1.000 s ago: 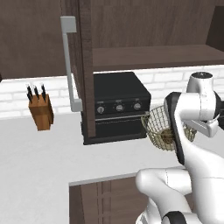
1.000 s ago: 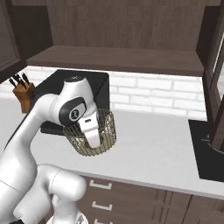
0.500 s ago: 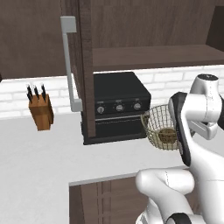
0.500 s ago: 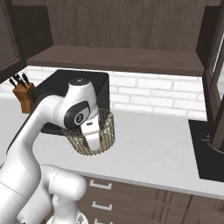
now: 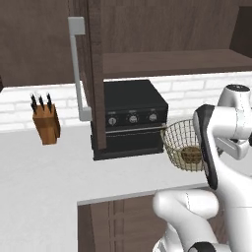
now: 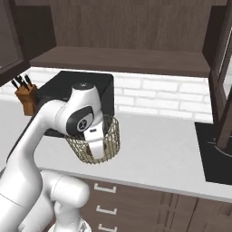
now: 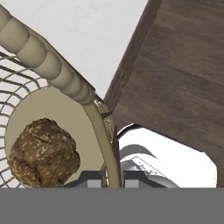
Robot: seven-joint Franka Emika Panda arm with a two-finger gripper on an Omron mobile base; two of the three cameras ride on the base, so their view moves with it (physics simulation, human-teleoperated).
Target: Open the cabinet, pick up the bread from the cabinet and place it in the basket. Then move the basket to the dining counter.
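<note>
The round tan wire basket (image 5: 180, 142) hangs just over the white worktop's front edge, right of the black oven. My gripper (image 7: 108, 181) is shut on the basket's wall (image 7: 101, 131), one finger inside and one outside. The bread (image 7: 43, 154), a small brown mottled lump, lies on the basket's floor; it also shows through the mesh as bread (image 5: 191, 154). In the right base view the hand reaches down into the basket (image 6: 111, 139). The dark brown cabinet (image 5: 172, 61) stands open, its door (image 5: 93, 74) swung out with a grey bar handle (image 5: 76, 64). The dining counter is out of view.
A black countertop oven (image 5: 130, 118) stands under the cabinet shelf, close to the basket's left. A wooden knife block (image 5: 46, 124) stands at the far left. Another open cabinet door (image 6: 222, 68) hangs at the right above a black panel (image 6: 217, 154) in the worktop.
The arm has drawn slightly back toward the worktop's front edge, carrying the basket with the bread in it. The grip has not changed.
</note>
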